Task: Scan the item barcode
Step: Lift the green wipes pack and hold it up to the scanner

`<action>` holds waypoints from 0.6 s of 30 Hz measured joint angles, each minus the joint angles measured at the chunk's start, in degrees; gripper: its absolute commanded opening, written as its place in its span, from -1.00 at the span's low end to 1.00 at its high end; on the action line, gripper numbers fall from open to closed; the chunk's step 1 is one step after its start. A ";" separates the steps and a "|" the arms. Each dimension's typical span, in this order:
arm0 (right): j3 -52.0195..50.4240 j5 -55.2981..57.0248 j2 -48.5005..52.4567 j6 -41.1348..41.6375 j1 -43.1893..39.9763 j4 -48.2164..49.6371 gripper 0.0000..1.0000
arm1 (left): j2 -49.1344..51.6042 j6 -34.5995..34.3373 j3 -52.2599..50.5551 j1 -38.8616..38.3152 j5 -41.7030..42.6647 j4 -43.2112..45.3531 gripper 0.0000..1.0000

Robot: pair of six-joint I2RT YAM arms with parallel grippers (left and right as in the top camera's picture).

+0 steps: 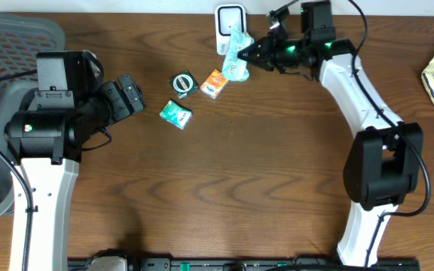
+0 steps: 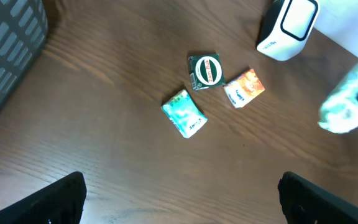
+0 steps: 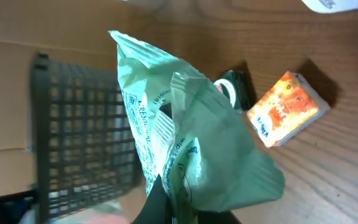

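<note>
I see the crinkled pale green packet [image 1: 236, 59] held up in the air, just beside the standing white scanner [image 1: 230, 21].

The left arm [image 1: 47, 132] is seen at the left edge of the overhead frame, its white link rising from the bottom and its black wrist turned toward the centre. The left gripper [image 1: 136, 95] is held wide open. In the left wrist view only its two dark fingertips [image 2: 61, 199] are shown, at the lower corners. The right arm [image 1: 356, 86] is stretched from the lower right to the top centre, bent at the elbow. The right gripper [image 1: 253, 53] is clamped shut on a pale green packet [image 1: 236, 59], pinched at its lower edge, bottom centre of the right wrist view.
</note>
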 measured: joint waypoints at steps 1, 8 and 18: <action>0.00 1.88 0.00 -0.85 0.79 -0.09 -0.98 | 0.00 0.00 0.00 0.00 0.00 0.00 0.96; 0.00 12.72 0.00 -5.57 6.05 5.16 -0.98 | 0.00 0.00 0.00 0.00 0.00 0.00 0.96; 0.00 17.38 0.00 -10.38 5.53 8.20 -0.98 | 0.00 0.00 0.00 0.00 0.00 0.00 0.96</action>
